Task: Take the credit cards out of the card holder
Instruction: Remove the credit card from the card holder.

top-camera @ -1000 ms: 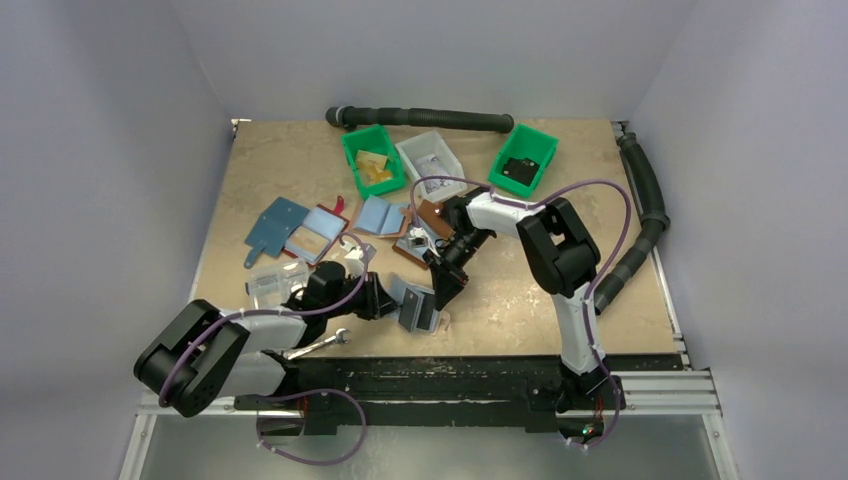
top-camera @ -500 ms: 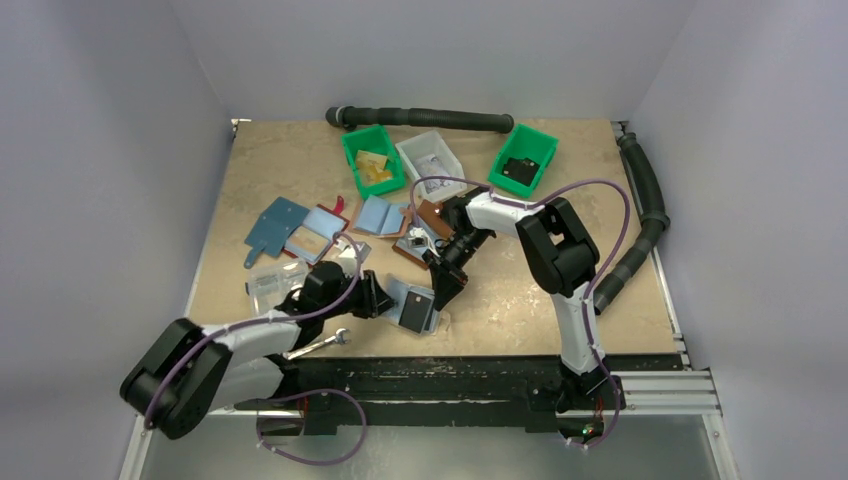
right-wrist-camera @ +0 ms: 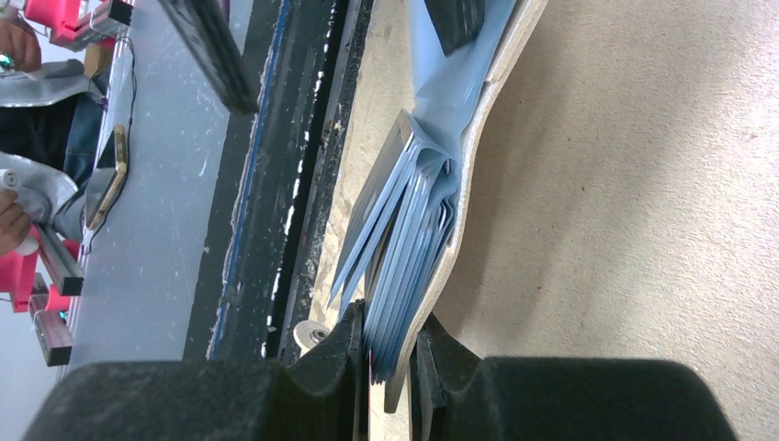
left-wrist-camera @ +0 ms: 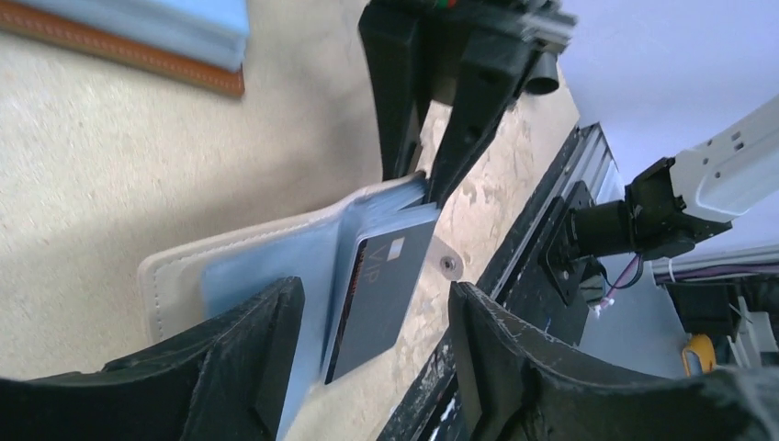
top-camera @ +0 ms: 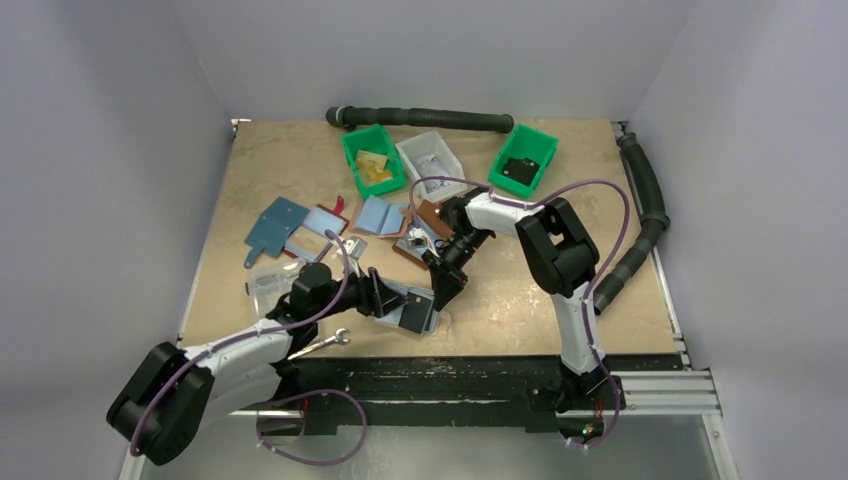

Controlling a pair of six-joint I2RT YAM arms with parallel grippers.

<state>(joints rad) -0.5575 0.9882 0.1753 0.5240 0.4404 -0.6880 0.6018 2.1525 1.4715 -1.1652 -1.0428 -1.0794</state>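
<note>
The card holder (top-camera: 424,300) lies near the table's front edge, whitish rim with light blue sleeves (left-wrist-camera: 266,266) fanned open. A dark grey credit card (left-wrist-camera: 381,289) marked VIP sticks partly out of the sleeves, and shows as a dark patch (top-camera: 413,315) from above. My left gripper (top-camera: 388,300) is open, its fingers either side of that card (left-wrist-camera: 372,308) without touching it. My right gripper (top-camera: 441,292) is shut on the holder's far edge, pinching the whitish cover (right-wrist-camera: 482,129) and the blue sleeves (right-wrist-camera: 404,230) between its fingertips (right-wrist-camera: 390,335).
Brown wallets with blue lining (top-camera: 303,232) (top-camera: 385,215) and a clear plastic box (top-camera: 270,282) lie behind the left arm. Two green bins (top-camera: 372,160) (top-camera: 523,160) and a white bin (top-camera: 430,155) stand at the back. A black hose (top-camera: 430,118) runs along the far edge. A metal tool (top-camera: 325,343) lies by the front rail.
My left gripper has opened and let go of the dark card. The holder's raised sleeves have dropped flatter. The right gripper has kept its grip and place.
</note>
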